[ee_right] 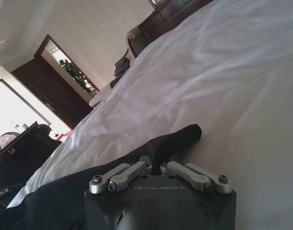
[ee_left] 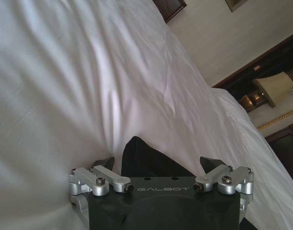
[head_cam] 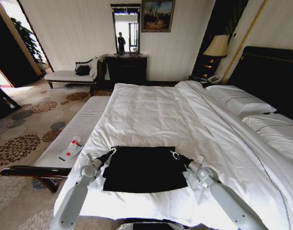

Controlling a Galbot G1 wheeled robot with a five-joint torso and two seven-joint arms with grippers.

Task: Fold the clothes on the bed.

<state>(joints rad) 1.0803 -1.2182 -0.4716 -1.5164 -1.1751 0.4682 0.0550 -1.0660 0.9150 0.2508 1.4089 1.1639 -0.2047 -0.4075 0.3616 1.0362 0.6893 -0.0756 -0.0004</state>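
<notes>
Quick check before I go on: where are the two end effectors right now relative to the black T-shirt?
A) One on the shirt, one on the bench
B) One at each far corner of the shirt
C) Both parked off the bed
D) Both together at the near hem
B: the left end effector and the right end effector sit at the far left and far right corners of the black T-shirt on the bed.

One black T-shirt (head_cam: 142, 168), folded to a rectangle, on one bed (head_cam: 156, 110); two pillows (head_cam: 242, 101) at right of the frame. Two hands at the garment's upper corners, left hand (head_cam: 112, 152) and right hand (head_cam: 174, 154). One cushioned surface (head_cam: 82, 125) at lower left carrying one red-and-white item (head_cam: 71, 149); one chaise (head_cam: 72, 75), one lamp (head_cam: 217, 46), one mirror (head_cam: 126, 28), one painting (head_cam: 157, 15) along the top.
</notes>
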